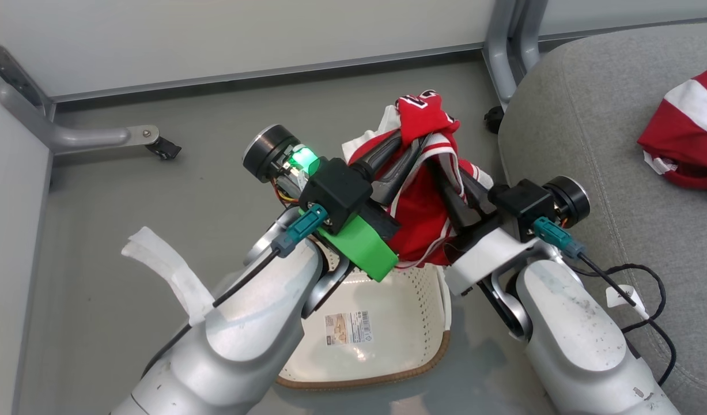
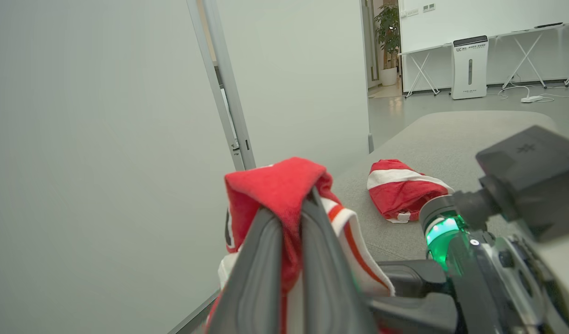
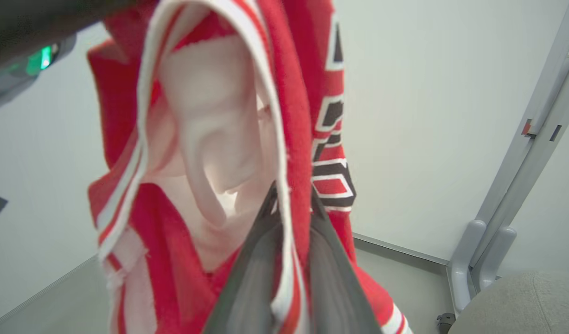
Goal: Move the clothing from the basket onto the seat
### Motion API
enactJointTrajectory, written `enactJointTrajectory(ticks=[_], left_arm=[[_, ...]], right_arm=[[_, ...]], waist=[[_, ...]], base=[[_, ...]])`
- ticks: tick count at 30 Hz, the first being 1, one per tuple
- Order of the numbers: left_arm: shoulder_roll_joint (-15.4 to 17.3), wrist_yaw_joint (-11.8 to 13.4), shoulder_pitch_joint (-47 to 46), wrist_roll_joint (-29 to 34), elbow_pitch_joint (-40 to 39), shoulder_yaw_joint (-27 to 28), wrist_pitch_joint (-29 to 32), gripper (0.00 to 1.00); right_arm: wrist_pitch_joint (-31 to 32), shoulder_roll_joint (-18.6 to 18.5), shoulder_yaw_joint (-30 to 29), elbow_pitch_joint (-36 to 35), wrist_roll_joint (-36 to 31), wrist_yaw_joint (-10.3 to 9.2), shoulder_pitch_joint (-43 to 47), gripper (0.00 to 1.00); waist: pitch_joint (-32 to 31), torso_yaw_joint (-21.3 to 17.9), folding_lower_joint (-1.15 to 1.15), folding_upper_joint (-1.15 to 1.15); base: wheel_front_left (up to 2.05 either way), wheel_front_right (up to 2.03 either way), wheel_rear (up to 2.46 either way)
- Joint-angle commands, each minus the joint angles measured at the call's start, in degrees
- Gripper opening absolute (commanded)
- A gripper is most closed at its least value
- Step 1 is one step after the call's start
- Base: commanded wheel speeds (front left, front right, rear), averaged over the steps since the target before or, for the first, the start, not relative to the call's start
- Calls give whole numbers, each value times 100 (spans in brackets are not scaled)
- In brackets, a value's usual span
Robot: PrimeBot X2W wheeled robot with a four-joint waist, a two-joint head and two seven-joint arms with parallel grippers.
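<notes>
Jersey (image 1: 422, 202) gripped by both jaws over the basket (image 1: 439, 351); striped garment (image 1: 684, 129) on the seat (image 1: 589, 173)

Grey and broad, the seat takes up the right side of the head view, with its rounded corner close to a metal frame leg (image 1: 503, 52). The grey floor (image 1: 157, 242) lies to its left. The cream perforated basket with the brown rim stands on that floor just beside the seat's left edge. A label sticker (image 1: 347, 327) shows on its pale inside.

The red jersey with white piping and lettering hangs bunched above the far side of the basket, off the seat. Its lower folds come down to the basket's far rim, and I cannot tell whether they touch it. The red garment with broad white stripes lies crumpled on top of the seat, toward its right edge in the head view and well apart from the jersey.

The left jaws are clenched on the jersey. In the left wrist view the two dark fingers (image 2: 256, 278) meet, with a fold of red cloth (image 2: 275, 190) draped over their tips. The striped garment (image 2: 400, 188) lies on the seat (image 2: 451, 139) beyond them.

The right jaws also grasp the jersey. In the right wrist view the fingers (image 3: 330, 278) pinch a white-piped edge of it (image 3: 303, 93).
</notes>
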Motion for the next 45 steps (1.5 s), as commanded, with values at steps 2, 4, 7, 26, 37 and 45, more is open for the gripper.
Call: enactJointTrajectory(ticks=[2, 4, 7, 26, 37, 45], left_arm=[[-12, -15, 69, 12, 23, 17, -22, 0], [-12, -16, 78, 23, 37, 19, -22, 0], [-12, -18, 79, 30, 49, 23, -22, 0], [-10, -27, 65, 14, 149, -3, -13, 86], [-2, -28, 121, 118, 155, 68, -13, 100], [41, -27, 205, 174, 147, 98, -13, 100]], right_arm=[[-13, -19, -36, 16, 21, -4, -38, 0], [-13, -20, -65, 15, 21, -4, -39, 0], [-13, -19, -84, 0, 47, -4, -54, 0], [-13, -20, -305, -54, 149, -4, 15, 0], [-13, -19, -582, -54, 80, -4, 101, 0], [-13, -19, -866, -95, 49, -4, 237, 0]], waist=[[27, -9, 0, 0], [42, -14, 0, 0], [59, -20, 0, 0], [75, -22, 0, 0], [64, -52, 0, 0], [57, -195, 0, 0]], base=[[0, 0, 0], [0, 0, 0], [0, 0, 0], [0, 0, 0], [0, 0, 0], [0, 0, 0]])
